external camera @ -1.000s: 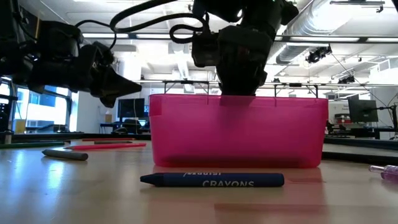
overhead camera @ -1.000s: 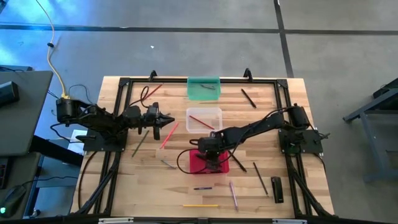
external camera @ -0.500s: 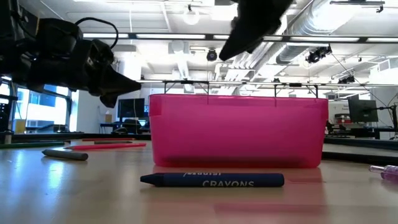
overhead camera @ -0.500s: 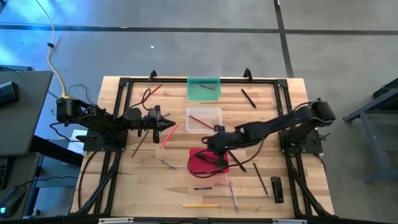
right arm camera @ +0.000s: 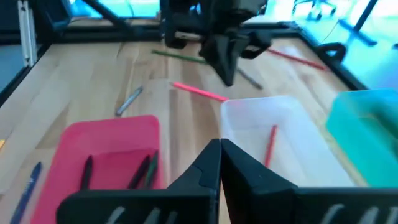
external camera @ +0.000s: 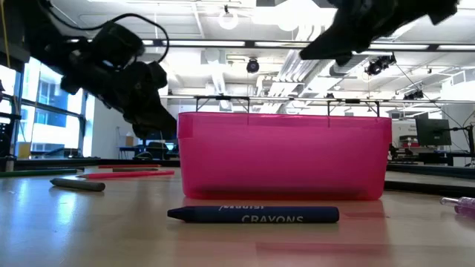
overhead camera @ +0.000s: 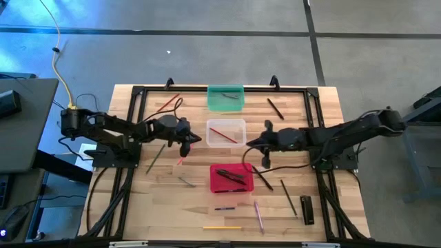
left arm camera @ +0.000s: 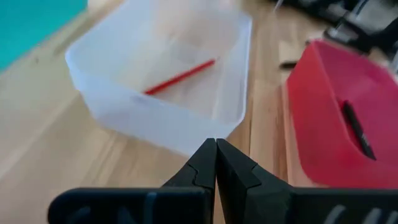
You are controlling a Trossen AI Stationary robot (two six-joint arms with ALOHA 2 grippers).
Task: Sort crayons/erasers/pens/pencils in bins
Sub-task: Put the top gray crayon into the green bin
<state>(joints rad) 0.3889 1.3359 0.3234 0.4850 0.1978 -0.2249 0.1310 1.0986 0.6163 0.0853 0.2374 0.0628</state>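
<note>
"CRAYONS" on blue crayon

Workshop room around a wooden table

The wooden table stands on a grey concrete floor crossed by dark seam lines. A yellow cable trails over the floor beside the table's left edge, and a dark desk stands just left of it. Seen level across the tabletop, the room behind has a white ceiling with strip lights, a round silver duct overhead, bright windows at the left, and a monitor at the far right.
</note>
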